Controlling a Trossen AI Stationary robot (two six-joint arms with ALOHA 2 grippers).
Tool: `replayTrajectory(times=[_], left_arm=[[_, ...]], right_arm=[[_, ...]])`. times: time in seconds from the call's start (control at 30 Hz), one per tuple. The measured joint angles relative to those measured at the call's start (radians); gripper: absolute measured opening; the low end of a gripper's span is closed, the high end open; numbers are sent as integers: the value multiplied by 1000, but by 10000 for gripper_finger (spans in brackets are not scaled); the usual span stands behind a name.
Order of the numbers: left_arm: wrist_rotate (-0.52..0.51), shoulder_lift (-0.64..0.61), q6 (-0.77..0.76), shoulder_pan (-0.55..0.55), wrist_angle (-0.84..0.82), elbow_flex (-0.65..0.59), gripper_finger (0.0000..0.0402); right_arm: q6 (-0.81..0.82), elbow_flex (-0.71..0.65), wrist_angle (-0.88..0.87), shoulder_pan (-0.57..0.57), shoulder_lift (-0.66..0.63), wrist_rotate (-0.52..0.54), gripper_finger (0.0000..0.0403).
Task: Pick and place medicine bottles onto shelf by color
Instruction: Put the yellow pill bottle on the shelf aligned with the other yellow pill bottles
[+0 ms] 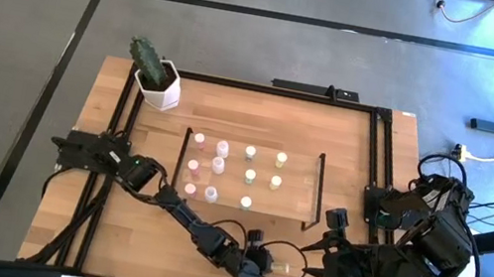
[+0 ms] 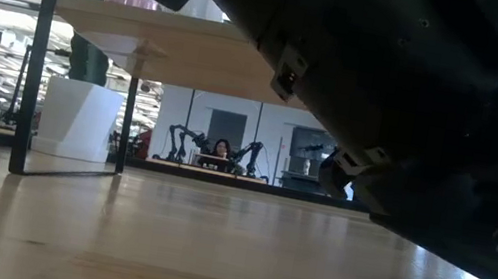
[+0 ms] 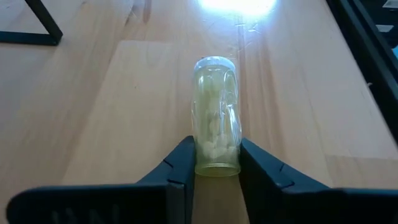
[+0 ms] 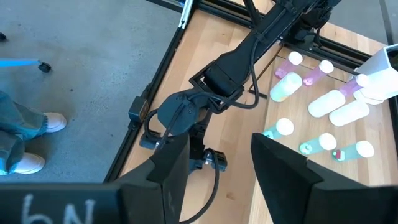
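A yellow medicine bottle with a pale cap lies on its side on the table near the front edge, cap end toward the table's right. My left gripper reaches in low from the left and is shut on it. The shelf, a light board with black end frames, stands mid-table and carries several upright bottles: pink at its left, pale green in the middle, yellow at the right. My right gripper hangs open and raised over the near right corner, holding nothing. My left gripper pinches the yellow bottle's bottom end between its two fingers, one on each side of the round wall. The fingers slant down from the table's left and lie along the bottle. The bottle rests on its side on the table.
A white hexagonal pot with a cactus stands at the far left corner. Black rails frame the tabletop. Bare wood lies between the shelf and the front edge. The right arm's bulk fills the near right corner.
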Motion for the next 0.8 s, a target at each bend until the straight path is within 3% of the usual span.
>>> replayTrajectory(times=[0.8], left_arm=[[1, -43, -52, -56, -15, 62, 78]], right_arm=[[-37, 0, 10, -2, 0, 5, 174]])
